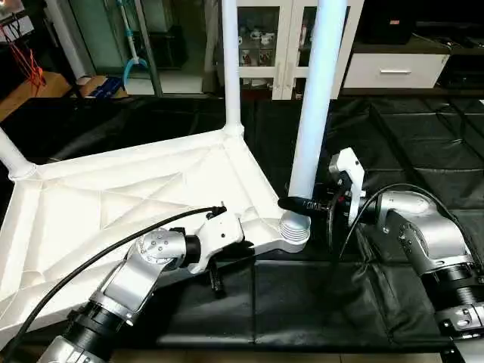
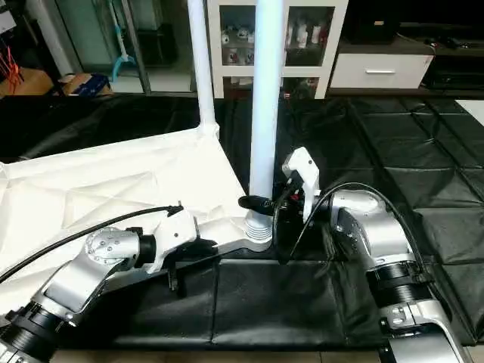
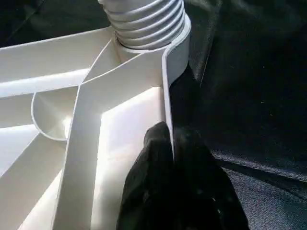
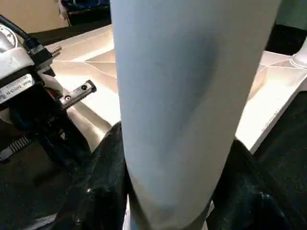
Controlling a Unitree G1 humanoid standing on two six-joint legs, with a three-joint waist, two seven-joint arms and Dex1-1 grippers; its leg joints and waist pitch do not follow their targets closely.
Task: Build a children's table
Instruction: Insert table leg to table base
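The white square plastic tabletop [image 1: 128, 189], ribbed underside up, lies across the left and centre of the left eye frame on a black quilted floor mat [image 1: 423, 144]. Two long white tapered tubular legs already stand in its corner sockets: one at the far corner [image 1: 231, 68], upper centre of the frame, and a stub of another at the left edge [image 1: 11, 155].

The step in hand looks like seating a further leg [image 1: 316, 98] in the near corner socket, whose ribbed white collar [image 1: 295, 231] sits at centre frame.

The right tool [image 1: 302, 203] is clasped around this leg just above the collar, one black finger on each side of the tube, as the right wrist view shows. The left tool [image 3: 168, 158] is clenched on the tabletop's thin edge wall close to that corner, steadying it.

Judging from the exposed collar ribs, the leg may not be fully home. The next move probably calls for pressing or twisting it straight down while the left tool keeps the tabletop from sliding on the mat.
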